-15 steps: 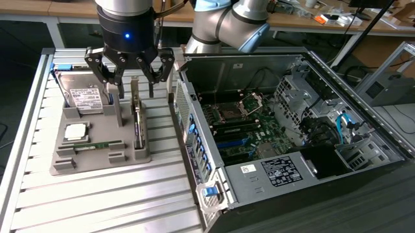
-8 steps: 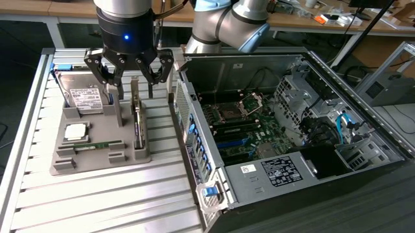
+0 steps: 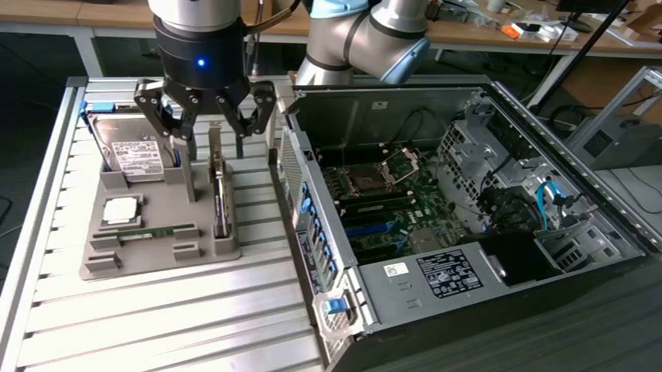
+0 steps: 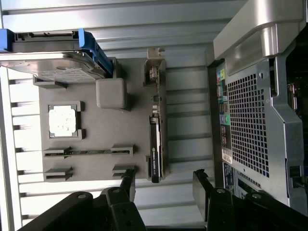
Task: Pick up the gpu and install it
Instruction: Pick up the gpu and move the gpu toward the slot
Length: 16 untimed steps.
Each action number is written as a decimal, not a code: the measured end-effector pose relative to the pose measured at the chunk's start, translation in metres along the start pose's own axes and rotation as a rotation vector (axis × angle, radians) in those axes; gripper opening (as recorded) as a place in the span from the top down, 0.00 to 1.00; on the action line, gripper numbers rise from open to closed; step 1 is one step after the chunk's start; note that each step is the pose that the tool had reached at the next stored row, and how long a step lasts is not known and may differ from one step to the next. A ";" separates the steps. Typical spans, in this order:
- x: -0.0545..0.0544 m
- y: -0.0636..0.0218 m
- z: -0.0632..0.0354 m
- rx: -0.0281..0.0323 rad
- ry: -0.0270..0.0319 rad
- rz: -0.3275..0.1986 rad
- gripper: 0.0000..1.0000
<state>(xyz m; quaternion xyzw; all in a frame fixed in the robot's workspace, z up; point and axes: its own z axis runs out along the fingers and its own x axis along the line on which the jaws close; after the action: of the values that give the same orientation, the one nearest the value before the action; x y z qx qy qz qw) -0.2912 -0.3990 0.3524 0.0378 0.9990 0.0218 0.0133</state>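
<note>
The gpu (image 3: 219,192) stands on edge in a slot of the grey holder tray (image 3: 155,252), a thin card with a black cooler and a silver bracket at its far end. My gripper (image 3: 212,133) hangs above the card's far end, open, with nothing between its fingers and apart from the card. In the wrist view the gpu (image 4: 156,139) runs lengthwise in line with the gap of the gripper (image 4: 164,188), one black finger (image 4: 127,185) on each side. The open computer case (image 3: 435,209) lies on the exterior view's right, its motherboard (image 3: 383,209) exposed.
The holder also carries a silver hard drive (image 3: 135,151) with blue rails, a CPU (image 3: 121,208) and a narrow RAM stick (image 3: 155,231). The case's rear panel (image 4: 250,120) stands close beside the tray. All rests on a slatted metal table (image 3: 155,325).
</note>
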 end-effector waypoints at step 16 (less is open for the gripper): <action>0.000 -0.0005 0.0123 0.0000 0.0000 0.000 0.40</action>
<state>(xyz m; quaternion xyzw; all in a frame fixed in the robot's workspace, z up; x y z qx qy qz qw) -0.2912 -0.3989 0.3401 0.0378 0.9990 0.0218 0.0132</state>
